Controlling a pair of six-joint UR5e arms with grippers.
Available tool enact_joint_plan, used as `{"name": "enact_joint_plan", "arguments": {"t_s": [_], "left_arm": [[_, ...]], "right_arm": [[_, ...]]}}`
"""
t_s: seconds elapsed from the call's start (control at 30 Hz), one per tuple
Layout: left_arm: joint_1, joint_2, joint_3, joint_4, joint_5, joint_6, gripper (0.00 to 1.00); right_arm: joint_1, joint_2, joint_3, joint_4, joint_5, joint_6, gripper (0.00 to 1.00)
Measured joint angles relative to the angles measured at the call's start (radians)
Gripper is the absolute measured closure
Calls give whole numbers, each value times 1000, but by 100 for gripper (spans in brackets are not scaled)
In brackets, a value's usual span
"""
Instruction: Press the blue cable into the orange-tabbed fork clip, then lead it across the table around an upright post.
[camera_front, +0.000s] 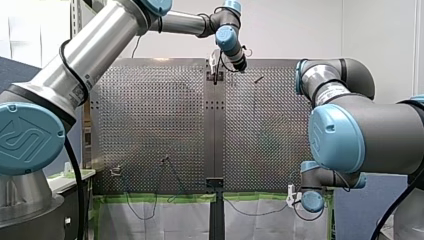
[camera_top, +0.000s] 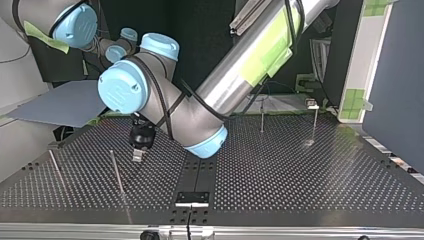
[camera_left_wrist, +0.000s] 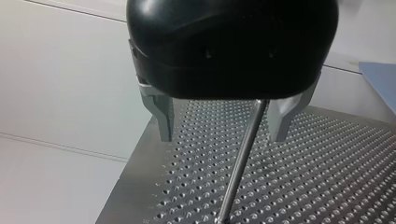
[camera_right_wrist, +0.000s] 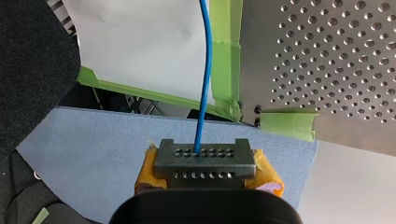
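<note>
1. Steel perforated table (camera_front: 150, 125), w/ green tape (camera_front: 150, 198) along the edge nearest the arms' bases. A centre seam runs from that edge to the far one.
2. Left gripper (camera_left_wrist: 222, 123) has a black body and metal fingers (camera_left_wrist: 163, 116) spread wide, grasping nothing. In the front view it hangs high over the far edge, close to the seam.
3. Upright post (camera_left_wrist: 238, 172) rises into the gap between those fingers, nearer one of them. Can't tell if it touches.
4. Top view: edge post (camera_top: 54, 167) stands by the table's left side edge. Two back posts (camera_top: 262, 116) stand well apart from it, toward the right rear corner.
5. Right gripper (camera_right_wrist: 205, 158), w/ yellow-orange pads (camera_right_wrist: 266, 175), is clenched on the blue cable (camera_right_wrist: 204, 70). It sits off the plate, just past the taped corner, over a blue-grey sheet (camera_right_wrist: 93, 140).
6. From the fingertips the cable runs straight ahead, along the outside of the taped edge and not over the perforated plate.
7. Room to move: a broad bare stretch of plate lies between the post groups on both sides of the seam. The left arm's wrist hangs above the middle in the top view.
</note>
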Motion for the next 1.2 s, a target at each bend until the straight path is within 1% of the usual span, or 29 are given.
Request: {"name": "enact_joint_plan", "arguments": {"t_s": [0.13, 0.23, 0.37, 0.47, 0.67, 0.77, 0.93, 1.07, 1.2], "left_arm": [[-5, 0, 0, -9, -3, 4, 0], [-10, 2, -10, -13, -6, 7, 0], [-14, 7, -43, -9, -11, 31, 0], [-14, 9, -73, 7, -10, 52, 0], [-14, 10, -125, 37, -8, 63, 0], [-12, 13, -156, 40, -6, 63, 0], [-10, 15, -193, 42, -8, 64, 0], [-10, 15, -200, 44, -7, 62, 0], [-8, 15, -200, 49, -6, 60, 0]], "right_arm": [[0, -9, 0, 9, -4, 1, 100], [0, -24, 1, 25, -9, 2, 100], [-1, -47, 1, 44, -18, 5, 100], [0, -62, 1, 54, -22, 6, 100], [-2, -101, 12, 71, -26, 11, 100], [-4, -131, 28, 79, -32, 23, 100], [-3, -183, 50, 109, -44, 51, 100], [-1, -223, 54, 145, -49, 74, 100], [0, -266, 54, 176, -51, 88, 100]]}}
